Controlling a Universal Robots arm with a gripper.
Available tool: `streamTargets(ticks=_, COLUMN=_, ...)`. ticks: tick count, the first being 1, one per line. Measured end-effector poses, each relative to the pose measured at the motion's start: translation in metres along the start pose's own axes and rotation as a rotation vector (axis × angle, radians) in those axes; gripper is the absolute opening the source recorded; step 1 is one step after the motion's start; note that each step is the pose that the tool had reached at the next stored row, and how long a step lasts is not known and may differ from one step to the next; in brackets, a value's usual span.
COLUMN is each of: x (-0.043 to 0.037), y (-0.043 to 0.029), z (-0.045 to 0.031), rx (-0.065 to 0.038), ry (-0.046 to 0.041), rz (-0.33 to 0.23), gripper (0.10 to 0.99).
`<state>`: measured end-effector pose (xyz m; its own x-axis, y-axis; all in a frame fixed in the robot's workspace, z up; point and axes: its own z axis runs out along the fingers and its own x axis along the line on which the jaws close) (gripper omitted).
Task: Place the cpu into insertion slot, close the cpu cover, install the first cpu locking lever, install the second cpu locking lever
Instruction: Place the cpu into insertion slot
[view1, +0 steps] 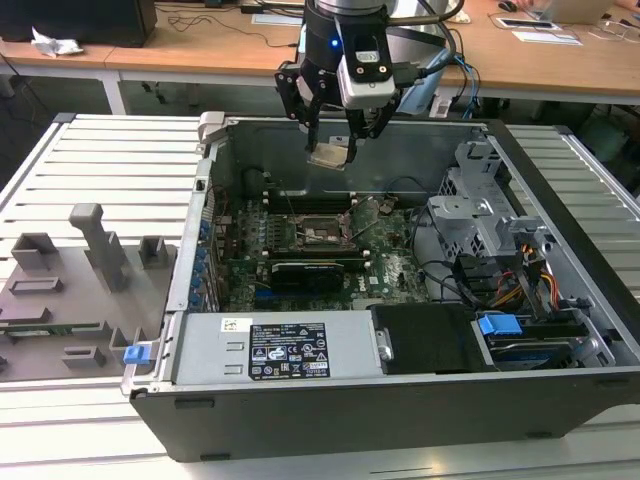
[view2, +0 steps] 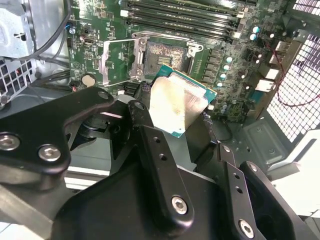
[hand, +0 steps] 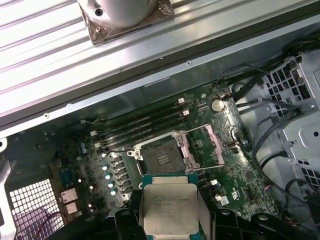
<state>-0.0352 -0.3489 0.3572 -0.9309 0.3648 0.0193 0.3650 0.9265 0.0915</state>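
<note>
My gripper (view1: 331, 150) hangs above the open computer case, shut on the cpu (view1: 330, 156), a flat square chip with a silver top. Both wrist views show the cpu (view2: 175, 102) (hand: 170, 207) pinched by its edges between the black fingers (view2: 150, 145), well above the board. The insertion slot (view1: 322, 229) (view2: 165, 54) (hand: 162, 157) lies bare on the green board, below and a little ahead of the chip. The cpu cover (view2: 116, 62) (hand: 209, 144) is swung open, lying back beside the socket.
Long black memory slots (hand: 145, 125) run beside the socket. A black expansion card (view1: 305, 272), the power supply (view1: 275, 350) and a grey drive cage (view1: 480, 210) with cables stand inside the case. A grey fixture tray (view1: 70, 290) sits at the exterior view's left.
</note>
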Motion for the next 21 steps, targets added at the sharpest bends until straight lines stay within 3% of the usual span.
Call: streamTargets(ticks=21, x=0.0, y=-0.0002, z=0.0025, rx=-0.004, ry=-0.0085, rz=0.102, gripper=0.525)
